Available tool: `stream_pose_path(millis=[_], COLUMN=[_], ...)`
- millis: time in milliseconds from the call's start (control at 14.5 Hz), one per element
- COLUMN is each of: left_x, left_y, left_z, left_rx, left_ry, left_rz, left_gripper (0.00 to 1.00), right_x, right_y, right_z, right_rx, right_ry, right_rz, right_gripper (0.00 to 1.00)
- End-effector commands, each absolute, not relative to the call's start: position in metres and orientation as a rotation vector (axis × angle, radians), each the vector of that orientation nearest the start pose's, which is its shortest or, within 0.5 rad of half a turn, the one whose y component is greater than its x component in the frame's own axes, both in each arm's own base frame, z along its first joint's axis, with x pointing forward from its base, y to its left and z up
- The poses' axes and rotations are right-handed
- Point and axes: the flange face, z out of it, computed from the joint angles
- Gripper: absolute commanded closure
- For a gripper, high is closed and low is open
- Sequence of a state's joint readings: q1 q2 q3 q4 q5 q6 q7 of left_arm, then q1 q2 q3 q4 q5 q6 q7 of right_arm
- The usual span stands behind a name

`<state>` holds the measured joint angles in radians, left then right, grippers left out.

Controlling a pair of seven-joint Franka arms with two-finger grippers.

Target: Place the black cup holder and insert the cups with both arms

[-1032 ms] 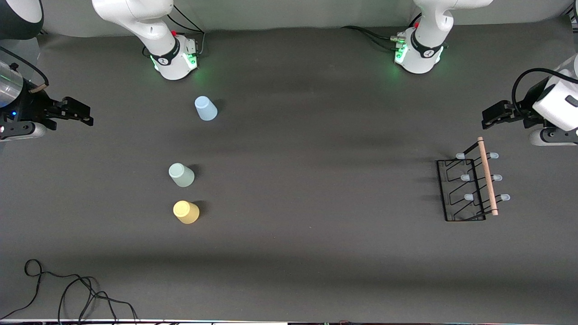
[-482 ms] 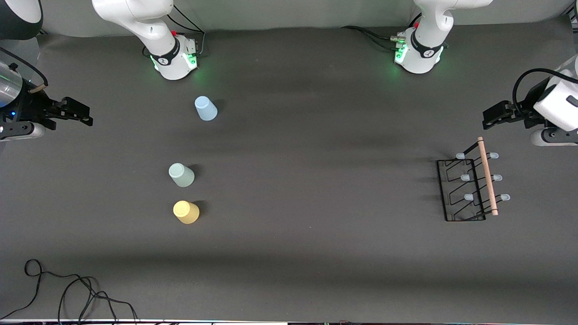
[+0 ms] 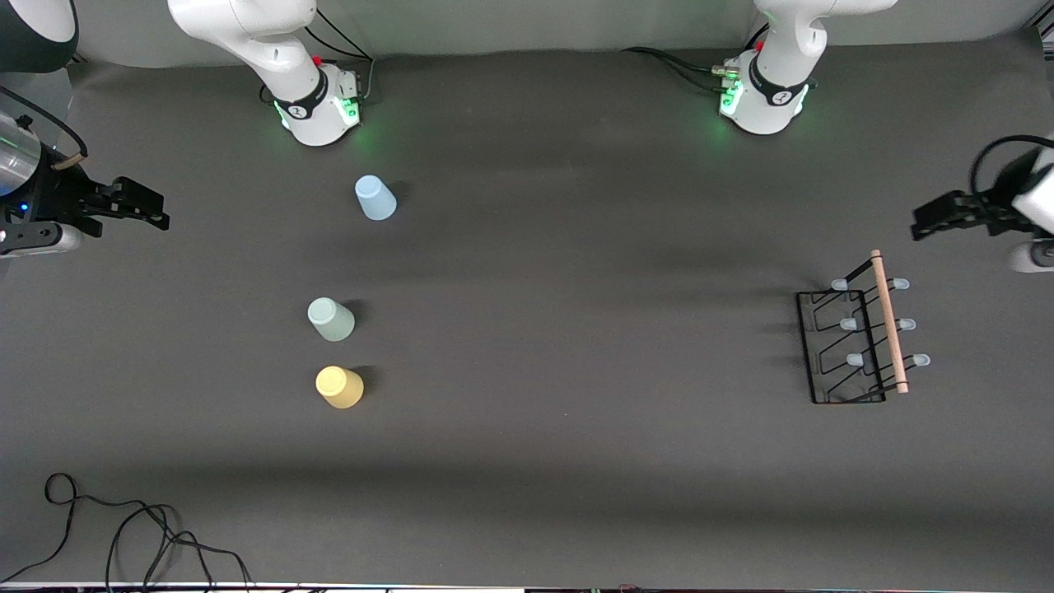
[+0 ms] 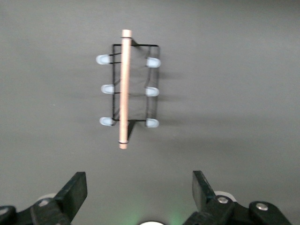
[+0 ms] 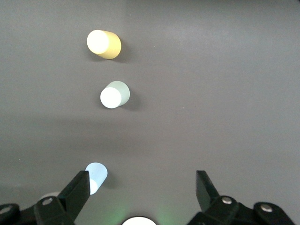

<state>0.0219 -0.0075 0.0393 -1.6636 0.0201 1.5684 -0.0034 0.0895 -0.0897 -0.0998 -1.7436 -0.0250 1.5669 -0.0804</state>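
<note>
Left gripper (image 3: 935, 224) open above table; right gripper (image 3: 148, 210) open.

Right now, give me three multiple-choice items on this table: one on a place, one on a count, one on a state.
1. Which cup is nearest the front camera?
A. light blue cup
B. mint cup
C. yellow cup

2. How many pale-capped pegs has the black cup holder?
A. four
B. six
C. eight

3. The left pincer is
A. open, holding nothing
B. shut on the wooden handle
C. shut on a cup

Answers:
C: the yellow cup lies lowest, below the mint cup and the light blue cup.
B: the black cup holder shows three pegs each side.
A: the left pincer has its fingers apart, with bare table between.
</note>
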Motion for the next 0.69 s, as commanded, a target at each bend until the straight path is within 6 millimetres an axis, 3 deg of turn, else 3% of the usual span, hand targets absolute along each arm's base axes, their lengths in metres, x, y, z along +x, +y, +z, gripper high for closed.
stream_pose_path(millis=[0, 206, 413, 551, 619], left_x=[0.51, 0.513, 0.515, 0.521, 0.525], left_y=[0.058, 0.061, 0.06, 0.059, 0.06], left_z=[0.576, 0.56, 0.494, 0.443, 0.42], left_rx=[-3.101, -3.101, -3.105, -3.106, -3.105], left_ry=[-0.056, -0.06, -0.036, -0.016, -0.014], left_rz=[0.089, 0.098, 0.046, 0.029, 0.015], left_gripper=[0.0, 0.0, 0.0, 0.0, 0.0], right_x=[0.518, 0.523, 0.524, 0.523, 0.522], right_y=[-0.008, 0.001, 0.037, 0.063, 0.066], right_z=[0.592, 0.592, 0.585, 0.557, 0.538], right_rx=[-3.159, -3.155, -3.074, -3.078, -3.079], right_ry=[-0.089, -0.059, 0.086, 0.022, 0.014], right_rz=[0.138, 0.098, 0.107, 0.121, 0.128], right_gripper=[0.0, 0.0, 0.0, 0.0, 0.0])
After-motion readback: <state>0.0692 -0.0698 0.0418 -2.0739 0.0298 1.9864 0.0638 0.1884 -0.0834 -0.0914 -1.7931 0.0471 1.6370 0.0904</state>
